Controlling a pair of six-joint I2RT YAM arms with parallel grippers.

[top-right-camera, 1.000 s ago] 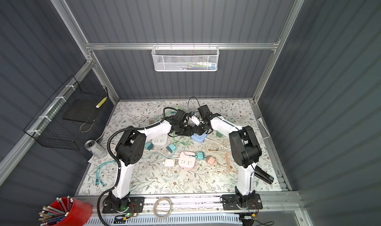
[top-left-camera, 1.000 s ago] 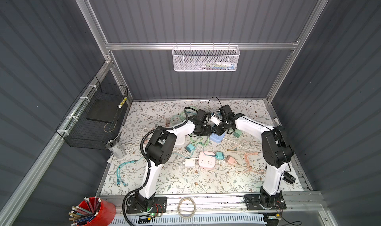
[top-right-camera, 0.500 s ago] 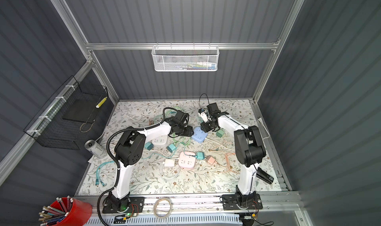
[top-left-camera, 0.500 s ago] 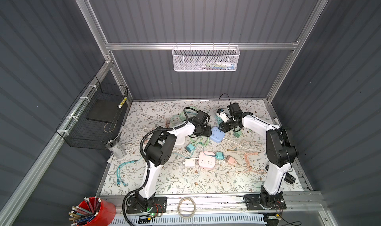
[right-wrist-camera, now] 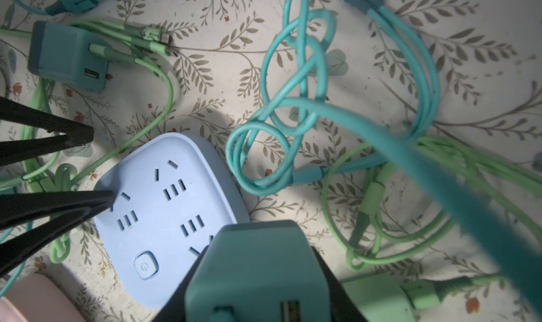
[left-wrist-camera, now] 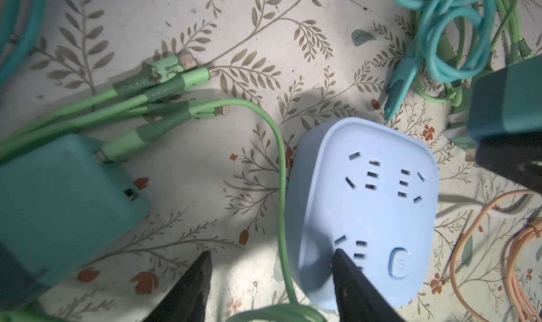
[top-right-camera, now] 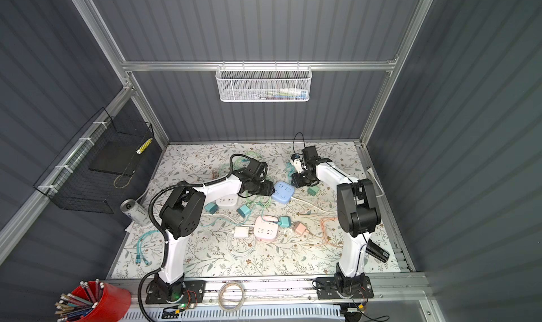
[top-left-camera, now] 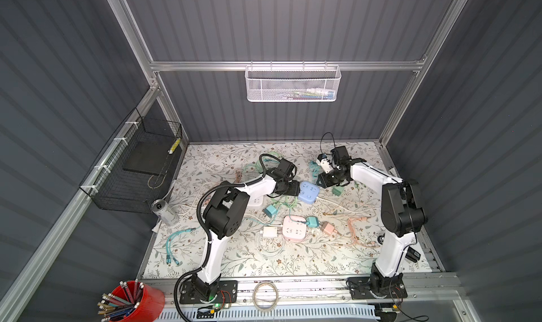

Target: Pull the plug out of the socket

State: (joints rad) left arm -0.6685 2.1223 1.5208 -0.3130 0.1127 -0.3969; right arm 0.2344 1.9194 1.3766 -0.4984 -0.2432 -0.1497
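Left gripper [top-left-camera: 293,187] [top-right-camera: 268,188] sits at 9 o'clock of the blue socket [top-left-camera: 308,192] [top-right-camera: 283,190], touching its near edge. It is released: jaws spread wide, nothing clamped. In the left wrist view one fingertip [left-wrist-camera: 337,254] rests on the socket face [left-wrist-camera: 366,212] by the slots at one corner. The other fingertip [left-wrist-camera: 205,257] is off the socket, over the floral mat [left-wrist-camera: 190,173]. A green cable [left-wrist-camera: 281,188] runs between the two. The right wrist view shows the same, with one black finger [right-wrist-camera: 108,198] on a corner of the socket [right-wrist-camera: 164,217] and the other over the mat.

The socket lies flat near mat centre, face up, slots showing. A teal charger [left-wrist-camera: 58,203] [right-wrist-camera: 67,53] with green leads lies at 8 o'clock of it, apart.

Right gripper [top-left-camera: 322,182] [top-right-camera: 296,180] is at 2 o'clock of the socket, just beside it and not touching. It is clenched on the teal plug [right-wrist-camera: 258,270] [left-wrist-camera: 507,100], black jaws on both flanks. The plug is out of the socket and apart from it, with mat showing between them in the left wrist view. The plug is hard to make out in the top views. Teal cable loops [right-wrist-camera: 293,115] lie on the mat at 1 o'clock of the socket, and one blurred strand crosses close to the right wrist lens. A pink socket [top-left-camera: 294,229] lies at 6 o'clock, well apart.
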